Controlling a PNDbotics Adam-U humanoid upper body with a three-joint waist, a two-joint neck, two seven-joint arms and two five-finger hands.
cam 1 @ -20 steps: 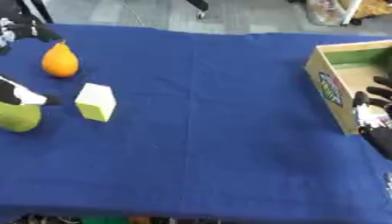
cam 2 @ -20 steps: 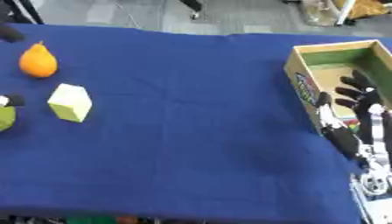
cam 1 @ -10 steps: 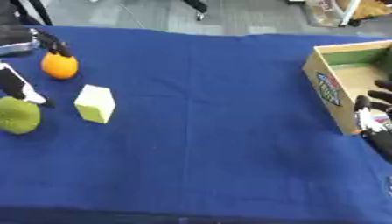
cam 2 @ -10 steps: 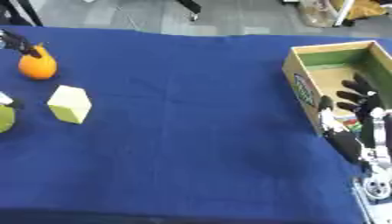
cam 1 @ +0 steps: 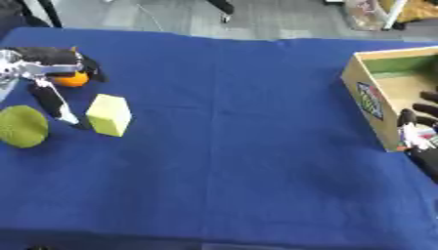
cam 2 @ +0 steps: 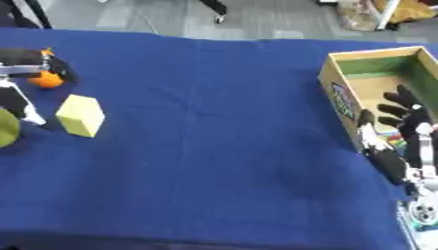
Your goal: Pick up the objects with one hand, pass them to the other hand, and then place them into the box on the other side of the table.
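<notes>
Left eye view: on the blue-clothed desk (cam 1: 231,146), the left hand (cam 1: 43,66) sits at the far left with its fingers open and reaching past a small round orange fruit (cam 1: 72,79), its thumb reaching down between a round green fruit (cam 1: 22,126) and a pale yellow-green rectangular block (cam 1: 109,114) just beside it. Right eye view: the open cardboard box with a green inner wall (cam 2: 378,93) stands at the desk's right edge, and the right hand (cam 2: 402,139) hovers at its near corner, fingers straight and spread upward, holding nothing.
</notes>
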